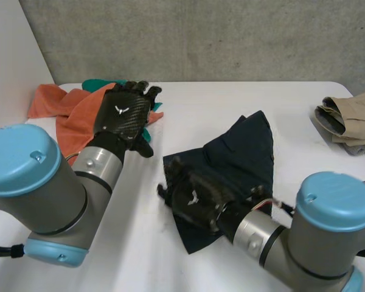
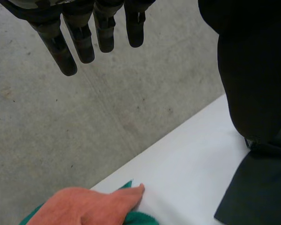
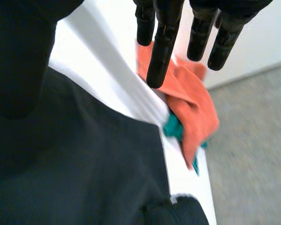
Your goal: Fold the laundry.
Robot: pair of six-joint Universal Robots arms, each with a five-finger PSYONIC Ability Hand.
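Navy cloth (image 1: pixel 243 152) lies rumpled at lower centre, with the right hand (image 1: pixel 191 201) over its near end, fingers straight and gripping nothing. Farther off, upper left, the left hand (image 1: pixel 123 114) hovers straight-fingered and empty over an orange cloth (image 1: pixel 73 112). An ungripped drag would likely bunch the fabric.

The left arm (image 1: pixel 39 182) comes in from 8 o'clock in the head view and reaches toward 1 o'clock. The left hand (image 1: pixel 124 112) shows its back, with its fingers (image 2: pixel 82 42) straight and close side by side and its thumb out to one side. The right arm (image 1: pixel 325 222) enters from 4 o'clock and reaches toward 10 o'clock. The right hand (image 1: pixel 191 199) lies low and palm down, its fingers (image 3: pixel 161 47) straight and slightly spread.
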